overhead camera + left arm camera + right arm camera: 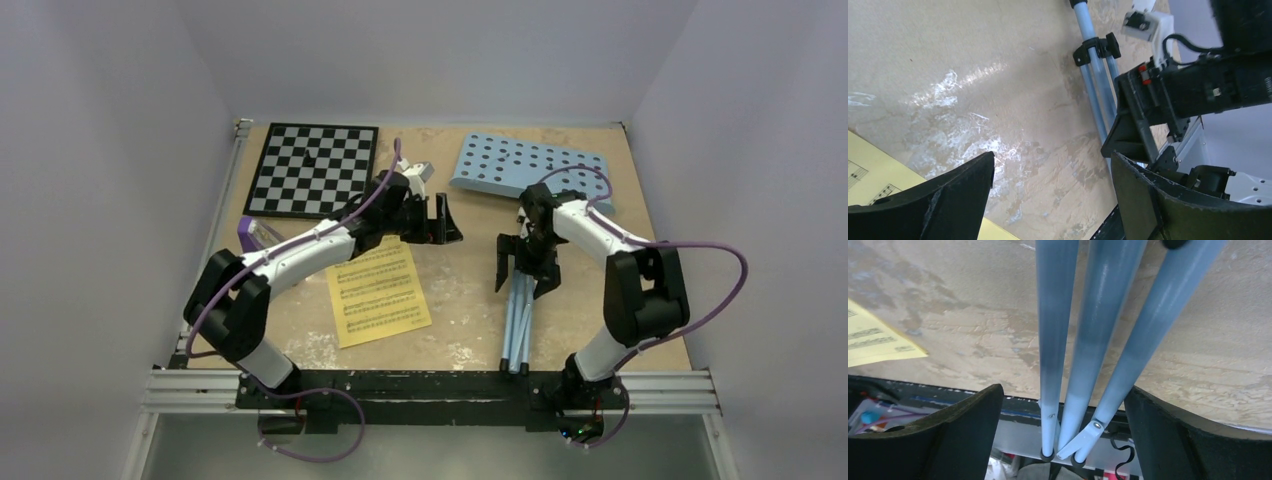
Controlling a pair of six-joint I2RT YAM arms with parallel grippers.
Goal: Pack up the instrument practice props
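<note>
The light blue hole-dotted tray lies flat at the back right. The stand's folded tripod legs lie toward the front edge; the right arm hides where they meet the tray. My right gripper is open and straddles the legs, with its fingers on either side in the right wrist view. The yellow sheet of music lies flat at front centre. My left gripper is open and empty over bare table. The purple metronome is partly hidden behind the left arm.
A black-and-white checkerboard lies at the back left. White walls enclose the table on three sides. The black rail with the arm bases runs along the front edge, just past the leg tips.
</note>
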